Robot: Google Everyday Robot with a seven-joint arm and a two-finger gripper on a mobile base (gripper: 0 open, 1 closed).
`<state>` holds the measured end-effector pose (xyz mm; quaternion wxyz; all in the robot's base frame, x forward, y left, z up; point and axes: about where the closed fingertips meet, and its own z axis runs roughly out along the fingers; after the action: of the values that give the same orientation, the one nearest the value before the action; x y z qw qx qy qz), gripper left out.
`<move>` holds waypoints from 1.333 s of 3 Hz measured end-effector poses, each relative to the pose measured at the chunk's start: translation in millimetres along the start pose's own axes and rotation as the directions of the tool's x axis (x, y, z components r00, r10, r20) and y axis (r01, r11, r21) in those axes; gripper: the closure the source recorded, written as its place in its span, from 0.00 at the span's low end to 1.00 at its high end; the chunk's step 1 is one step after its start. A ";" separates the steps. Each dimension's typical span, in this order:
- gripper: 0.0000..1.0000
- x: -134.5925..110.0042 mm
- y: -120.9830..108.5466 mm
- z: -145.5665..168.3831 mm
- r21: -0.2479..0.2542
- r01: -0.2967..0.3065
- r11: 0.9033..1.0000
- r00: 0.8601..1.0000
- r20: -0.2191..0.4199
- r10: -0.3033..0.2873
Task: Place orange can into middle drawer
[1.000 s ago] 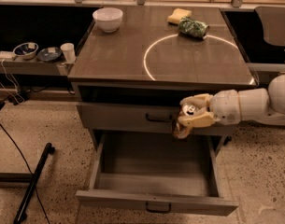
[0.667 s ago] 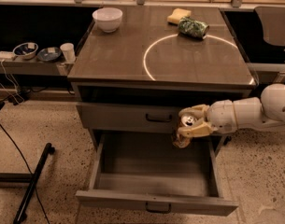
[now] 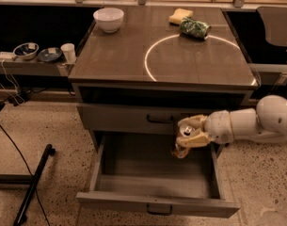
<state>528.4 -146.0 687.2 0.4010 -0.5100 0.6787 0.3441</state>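
Note:
The orange can (image 3: 181, 145) is upright in my gripper (image 3: 190, 132), its silver top showing between the pale fingers. My gripper is shut on the can and holds it just inside the back right part of the open drawer (image 3: 155, 199), below the closed drawer front (image 3: 133, 119) above it. My white arm reaches in from the right. The can's lower end hangs above the drawer floor; I cannot tell whether it touches.
On the cabinet top (image 3: 124, 55) stand a white bowl (image 3: 108, 19), a yellow sponge (image 3: 180, 16) and a green patterned can (image 3: 195, 28) lying on its side. A shelf at the left holds two bowls and a cup (image 3: 67, 52). A dark pole (image 3: 32, 185) lies on the floor.
My gripper has moved down and a little left with the can, from in front of the closed drawer front into the open drawer.

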 end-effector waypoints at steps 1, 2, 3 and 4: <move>1.00 63.2 34.9 43.6 -0.054 -0.024 0.998 0.997 -0.075 0.020; 1.00 104.9 55.7 67.5 -0.083 -0.047 0.995 0.995 -0.086 0.040; 1.00 108.3 56.0 71.0 -0.084 -0.055 0.995 0.996 -0.075 0.049; 1.00 129.0 43.1 91.1 -0.067 -0.112 0.991 0.992 0.048 0.115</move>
<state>483.9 -109.4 533.9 0.3815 -0.4743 0.6846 0.4011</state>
